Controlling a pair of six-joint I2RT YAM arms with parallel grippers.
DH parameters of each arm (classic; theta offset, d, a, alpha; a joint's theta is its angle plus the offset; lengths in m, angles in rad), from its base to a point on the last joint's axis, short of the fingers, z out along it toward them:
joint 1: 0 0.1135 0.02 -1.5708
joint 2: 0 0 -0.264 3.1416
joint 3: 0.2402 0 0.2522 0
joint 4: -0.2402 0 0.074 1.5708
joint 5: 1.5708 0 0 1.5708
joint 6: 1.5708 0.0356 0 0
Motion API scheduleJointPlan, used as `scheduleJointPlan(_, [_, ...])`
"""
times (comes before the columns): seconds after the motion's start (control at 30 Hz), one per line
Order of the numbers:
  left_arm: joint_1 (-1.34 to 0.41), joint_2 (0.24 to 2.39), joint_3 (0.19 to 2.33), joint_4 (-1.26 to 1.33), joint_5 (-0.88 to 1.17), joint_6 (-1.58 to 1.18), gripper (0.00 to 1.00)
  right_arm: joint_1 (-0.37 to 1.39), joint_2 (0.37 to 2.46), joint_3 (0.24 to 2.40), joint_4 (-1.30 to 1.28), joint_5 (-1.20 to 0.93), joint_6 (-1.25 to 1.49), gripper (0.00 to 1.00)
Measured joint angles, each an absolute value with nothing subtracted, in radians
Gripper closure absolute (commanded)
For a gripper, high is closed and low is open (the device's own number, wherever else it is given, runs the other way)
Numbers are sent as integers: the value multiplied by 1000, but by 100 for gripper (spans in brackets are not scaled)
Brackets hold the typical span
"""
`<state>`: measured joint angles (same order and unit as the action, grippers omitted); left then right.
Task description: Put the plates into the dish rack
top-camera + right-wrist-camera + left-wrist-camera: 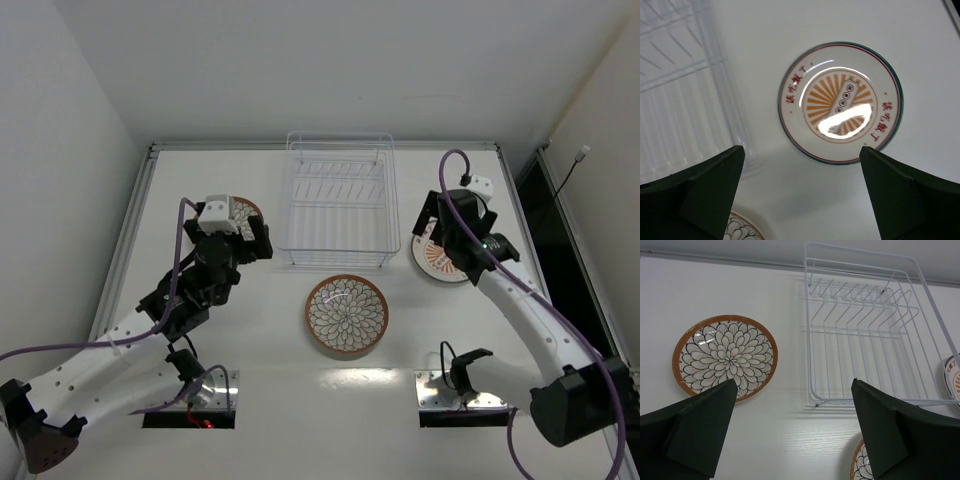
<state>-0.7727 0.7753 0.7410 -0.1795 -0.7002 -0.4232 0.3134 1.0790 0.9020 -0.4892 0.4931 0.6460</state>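
Note:
The white wire dish rack (340, 205) stands empty at the back middle of the table. A petal-patterned plate with a brown-orange rim (347, 315) lies flat in front of it. A second petal plate (247, 208) lies left of the rack, mostly hidden under my left gripper (252, 240); the left wrist view shows this plate (725, 356) whole, with the rack (870, 325) to its right. My left gripper (795, 432) is open and empty above the table. A white plate with orange rays and a green rim (841, 102) lies right of the rack. My right gripper (800, 197) hovers open and empty above its near edge.
The white table (260, 360) has raised rails at the back and sides. The right plate (435, 262) lies partly under the right arm. Slivers of the middle plate show at the bottom of the left wrist view (860, 465) and the right wrist view (740, 230).

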Motion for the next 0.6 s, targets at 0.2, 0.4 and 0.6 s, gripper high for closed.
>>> scheduleJointPlan(0.2, [-773, 767, 741, -180, -706, -423, 1, 238, 1089, 824, -508, 486, 639, 0])
scheduleJointPlan(0.4, [-773, 776, 741, -187, -708, -422, 1, -89, 1130, 719, -436, 255, 607, 0])
scheduleJointPlan(0.6, [-773, 798, 741, -194, -707, -418, 1, -373, 1239, 622, -305, -57, 597, 0])
